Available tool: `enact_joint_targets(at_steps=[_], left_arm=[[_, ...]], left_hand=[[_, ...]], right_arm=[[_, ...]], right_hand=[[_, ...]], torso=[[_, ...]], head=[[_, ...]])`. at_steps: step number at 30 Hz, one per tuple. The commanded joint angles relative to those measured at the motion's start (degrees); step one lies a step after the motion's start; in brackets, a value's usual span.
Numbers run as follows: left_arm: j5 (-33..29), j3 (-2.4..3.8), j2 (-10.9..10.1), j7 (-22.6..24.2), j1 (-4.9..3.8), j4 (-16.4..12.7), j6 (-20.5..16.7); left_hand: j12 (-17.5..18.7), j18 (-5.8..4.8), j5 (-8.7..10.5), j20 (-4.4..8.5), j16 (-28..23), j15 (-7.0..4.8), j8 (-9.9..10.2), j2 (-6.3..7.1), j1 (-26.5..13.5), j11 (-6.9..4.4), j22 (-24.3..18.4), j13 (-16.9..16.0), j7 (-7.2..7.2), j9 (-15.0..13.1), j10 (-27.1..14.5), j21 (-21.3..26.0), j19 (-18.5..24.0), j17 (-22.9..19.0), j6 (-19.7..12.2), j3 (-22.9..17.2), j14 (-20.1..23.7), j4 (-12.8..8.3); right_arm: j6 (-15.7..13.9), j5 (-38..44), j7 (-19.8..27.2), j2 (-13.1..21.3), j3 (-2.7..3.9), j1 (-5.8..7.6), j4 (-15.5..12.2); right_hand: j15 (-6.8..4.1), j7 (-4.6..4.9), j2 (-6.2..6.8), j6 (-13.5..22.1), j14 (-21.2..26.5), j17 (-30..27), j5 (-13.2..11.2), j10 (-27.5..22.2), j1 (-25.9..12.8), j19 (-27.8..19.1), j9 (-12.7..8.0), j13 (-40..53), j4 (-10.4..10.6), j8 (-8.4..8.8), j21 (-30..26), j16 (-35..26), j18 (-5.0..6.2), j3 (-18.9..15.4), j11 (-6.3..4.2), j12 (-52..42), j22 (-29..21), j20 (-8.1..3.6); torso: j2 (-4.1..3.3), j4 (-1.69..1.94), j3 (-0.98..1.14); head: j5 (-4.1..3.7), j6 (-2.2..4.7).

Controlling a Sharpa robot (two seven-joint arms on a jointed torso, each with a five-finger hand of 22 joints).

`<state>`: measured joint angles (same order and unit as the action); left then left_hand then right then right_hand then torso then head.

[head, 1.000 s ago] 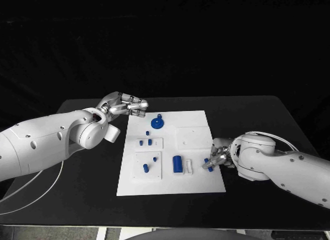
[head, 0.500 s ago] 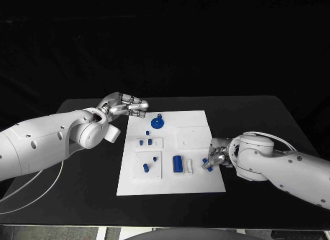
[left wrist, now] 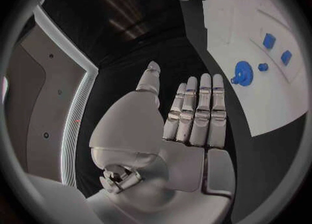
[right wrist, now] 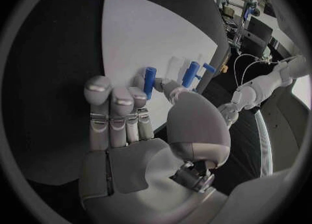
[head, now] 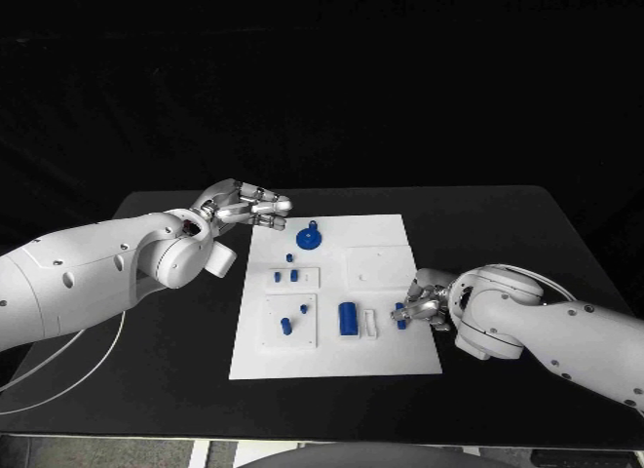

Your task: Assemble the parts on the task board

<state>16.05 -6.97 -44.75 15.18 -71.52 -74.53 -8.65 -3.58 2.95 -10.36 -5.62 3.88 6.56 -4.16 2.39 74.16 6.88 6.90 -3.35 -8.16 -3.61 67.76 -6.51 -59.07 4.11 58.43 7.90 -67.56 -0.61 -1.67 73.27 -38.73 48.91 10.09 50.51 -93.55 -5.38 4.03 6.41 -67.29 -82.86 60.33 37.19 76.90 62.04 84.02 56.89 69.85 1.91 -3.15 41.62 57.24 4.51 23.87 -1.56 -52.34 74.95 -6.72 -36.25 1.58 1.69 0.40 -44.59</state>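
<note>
- Flat white rectangular task board [head: 385, 356] lies mid black table [head: 153, 390]; several small blue parts are already on it, so by the look of things the job is partway, not finished.
- Seated or lying so far, as far as can be judged: blue round knob part [head: 309, 240] near the board's far end, small blue pegs [head: 284, 277] in the middle-left panel, more in the near-left panel, and a larger blue cylinder [head: 347, 317] beside a white slotted block [head: 366, 328].
- Whether each of these is fully pressed home: can't tell, too small.
- Square recessed panel [head: 376, 265] on the board's right looks unfilled, so prob. work left there.
- Right hand [head: 423, 308] sits at the board's right edge, fingers closed on a short blue peg [right wrist: 150, 81], pinched between thumb and fingertip [right wrist: 170, 87] per the wrist cam.
- That peg is roughly level, just over the board surface, near the white slotted block and two more blue pieces [right wrist: 191, 73] standing beyond it.
- Touching the board or just above: can't tell.
- Left hand [head: 243, 208] is off the board's far-left corner over the table, holding nothing; fingers lie straight and side by side, thumb apart, in its wrist cam [left wrist: 195, 112].
- Blue knob is near it, not touching.
</note>
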Motion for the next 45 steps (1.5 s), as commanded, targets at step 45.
enact_joint_targets(at_steps=[45], left_arm=[[1.37,-0.02,-0.08,-1.46,-0.03,-0.34,1.75]], left_hand=[[0.09,-0.61,0.23,-0.1,-0.22,0.09,-0.03,-0.06,-0.18,-0.01,-0.03,-0.08,-0.22,0.01,-0.64,-0.43,0.27,0.03,-0.73,-0.28,0.35,0.43]], right_arm=[[0.82,-10.14,-1.61,-2.68,0.17,0.7,-1.53]], right_hand=[[-0.19,-1.62,-2.66,-3.42,-0.45,0.02,-18.09,0.78,2.21,3.03,-52.69,-1.43,-9.59,-0.48,-1.21,-0.17,-0.71,-9.49,-1.05,0.93,0.42,-0.12]], torso=[[0.02,-0.01,-0.08]], head=[[0.69,-0.41]])
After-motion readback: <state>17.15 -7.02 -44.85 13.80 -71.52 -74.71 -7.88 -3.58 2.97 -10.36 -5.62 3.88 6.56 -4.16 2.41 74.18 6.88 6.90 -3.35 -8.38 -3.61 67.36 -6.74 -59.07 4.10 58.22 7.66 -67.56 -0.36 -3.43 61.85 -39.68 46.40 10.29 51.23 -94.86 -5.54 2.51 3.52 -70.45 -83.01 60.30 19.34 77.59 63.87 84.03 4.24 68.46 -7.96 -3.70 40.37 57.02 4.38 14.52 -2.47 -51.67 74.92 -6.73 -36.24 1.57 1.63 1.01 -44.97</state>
